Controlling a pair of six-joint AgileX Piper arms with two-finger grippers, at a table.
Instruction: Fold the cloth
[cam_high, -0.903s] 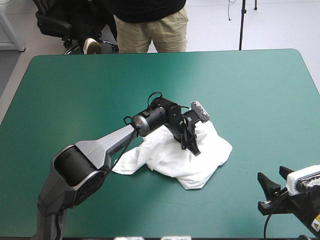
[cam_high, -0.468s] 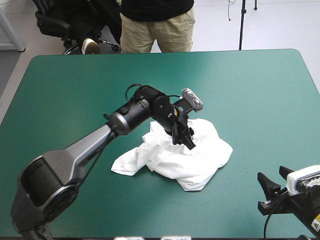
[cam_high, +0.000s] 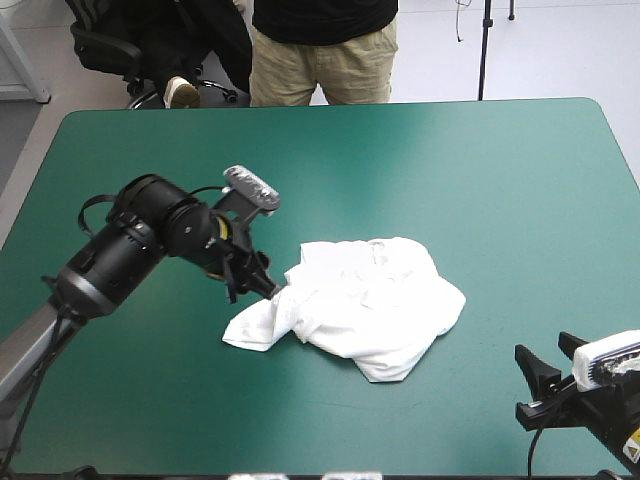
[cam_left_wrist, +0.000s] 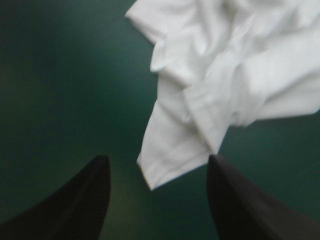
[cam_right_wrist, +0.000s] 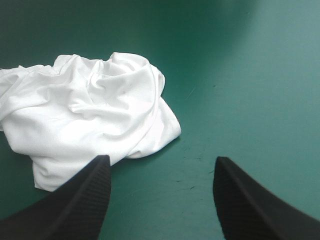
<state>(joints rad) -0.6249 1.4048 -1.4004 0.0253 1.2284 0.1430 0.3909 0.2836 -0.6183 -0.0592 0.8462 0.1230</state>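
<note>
Left hand (cam_high: 252, 288), fingers (cam_left_wrist: 75, 200) apart, crumpled T-shirt (cam_high: 370, 300) just ahead of it.

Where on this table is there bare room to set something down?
Bare: the far strip of the table between the T-shirt and the far edge, the right side beyond the heap, and the near strip in front of it. Crowded: the heap's left, where the open left gripper hovers beside it, and the near right corner with the right gripper.
</note>
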